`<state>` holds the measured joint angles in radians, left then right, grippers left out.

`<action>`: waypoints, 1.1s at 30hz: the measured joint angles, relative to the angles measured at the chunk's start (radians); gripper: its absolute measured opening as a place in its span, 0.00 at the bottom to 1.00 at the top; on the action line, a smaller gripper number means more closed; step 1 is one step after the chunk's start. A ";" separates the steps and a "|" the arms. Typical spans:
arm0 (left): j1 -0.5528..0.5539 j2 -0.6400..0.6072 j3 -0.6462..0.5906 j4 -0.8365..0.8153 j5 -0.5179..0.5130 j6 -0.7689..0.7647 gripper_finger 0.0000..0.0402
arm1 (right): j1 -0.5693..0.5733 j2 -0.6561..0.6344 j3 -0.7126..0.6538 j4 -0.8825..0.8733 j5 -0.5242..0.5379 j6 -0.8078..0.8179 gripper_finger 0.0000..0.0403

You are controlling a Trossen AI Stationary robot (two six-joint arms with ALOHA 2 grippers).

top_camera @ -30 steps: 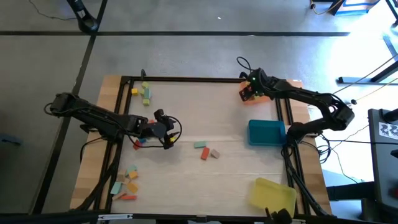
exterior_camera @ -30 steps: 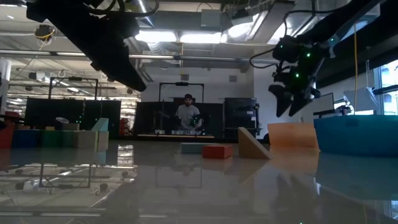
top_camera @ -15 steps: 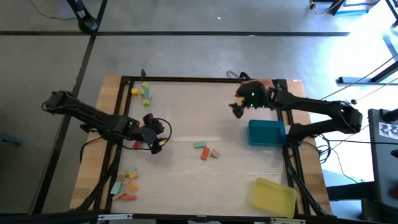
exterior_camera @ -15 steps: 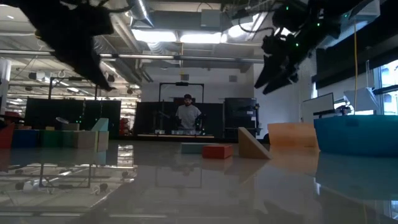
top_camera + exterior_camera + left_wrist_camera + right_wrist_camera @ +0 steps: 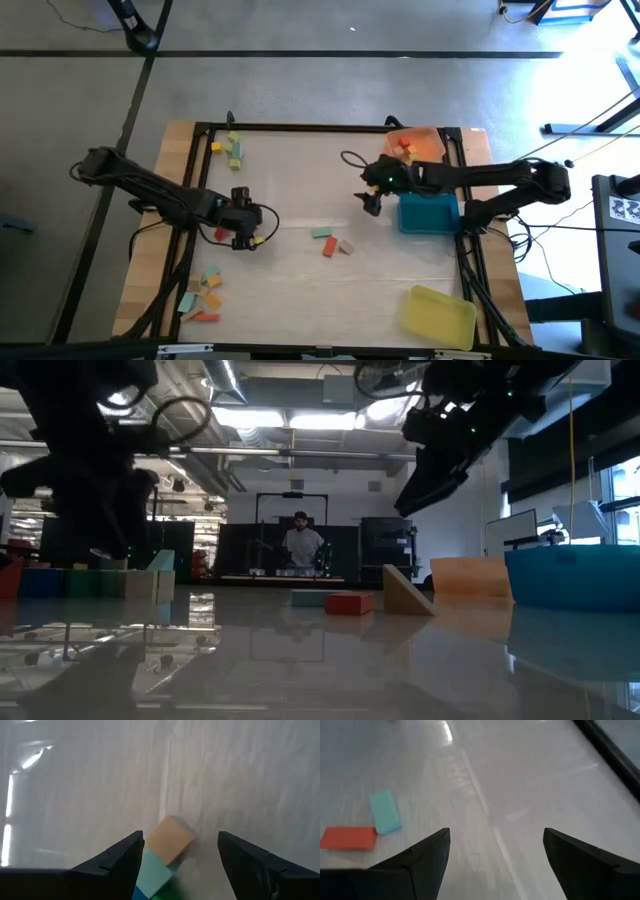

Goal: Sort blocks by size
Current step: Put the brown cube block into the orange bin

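My right gripper (image 5: 371,203) has swung off the orange tray (image 5: 428,146), fingers wide, empty. Teal block (image 5: 385,818) ahead; descend squarely astride its short sides.

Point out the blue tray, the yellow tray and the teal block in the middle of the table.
blue tray (image 5: 428,213): high view, on its bare floor.
yellow tray (image 5: 438,314): high view, on its inner surface.
teal block (image 5: 321,233): high view, on its top face, beside the red block (image 5: 328,250).
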<state>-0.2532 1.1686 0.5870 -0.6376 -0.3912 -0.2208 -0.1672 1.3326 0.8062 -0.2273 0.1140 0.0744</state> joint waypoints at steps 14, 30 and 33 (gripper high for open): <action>0.087 0.130 -0.003 0.047 0.026 0.156 0.61 | -0.003 0.074 0.000 0.053 0.007 0.010 0.79; 0.095 0.218 -0.001 0.073 0.030 0.216 0.43 | -0.003 0.074 0.000 0.053 0.007 0.005 0.79; 0.095 0.219 -0.001 0.084 0.022 0.173 0.37 | -0.003 0.074 0.000 0.053 0.007 0.006 0.79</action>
<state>-0.1577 1.3873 0.5861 -0.5536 -0.3696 -0.0477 -0.1703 1.4071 0.8062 -0.1741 0.1207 0.0803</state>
